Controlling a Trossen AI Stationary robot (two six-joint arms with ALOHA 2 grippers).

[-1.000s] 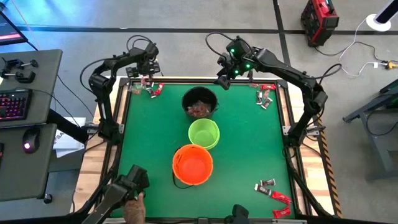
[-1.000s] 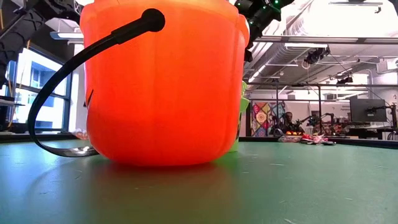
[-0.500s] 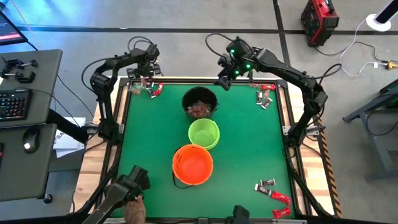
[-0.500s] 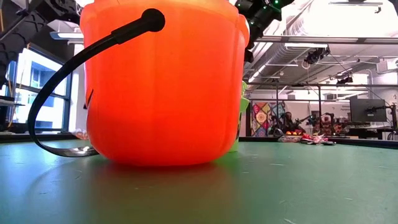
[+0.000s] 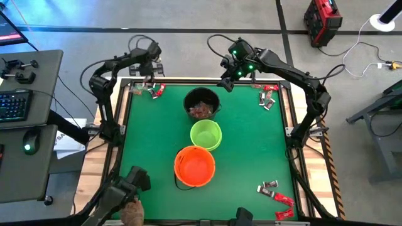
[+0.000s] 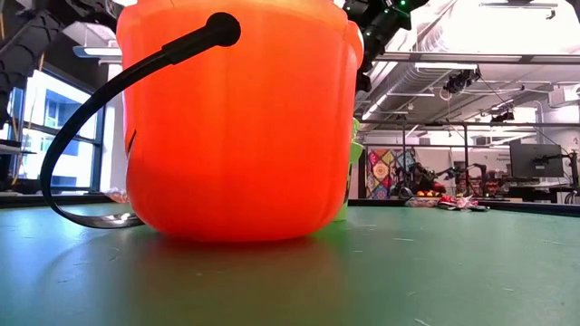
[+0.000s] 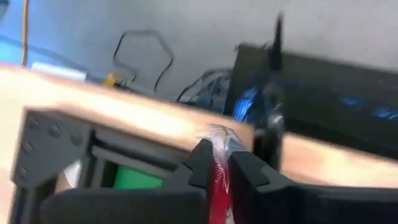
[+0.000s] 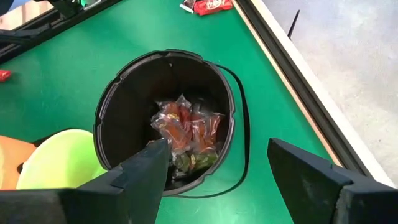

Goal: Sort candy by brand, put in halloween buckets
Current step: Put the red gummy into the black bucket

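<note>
My left gripper hovers at the table's far left corner, above a small pile of red and dark candy. It is shut on a red candy with a silvery end. My right gripper is open and empty just beyond the black bucket, which holds clear-wrapped candy. The lime green bucket and the orange bucket stand in a row toward the near edge. The orange bucket fills the low view. My left gripper pinches the red candy between its two fingers. The silvery wrapper end sticks out past the fingertips. The picture is blurred, and I cannot tell which part of the candy lies further back between the fingers.
More candy lies at the far right and at the near right corner. The table's raised wooden rim runs close by my left gripper. A person's hand shows at the near left edge. Bare green mat lies left and right of the buckets.
My left gripper has barely moved at the far left corner. The person's hand at the near left edge has shifted. My right arm has kept still.
</note>
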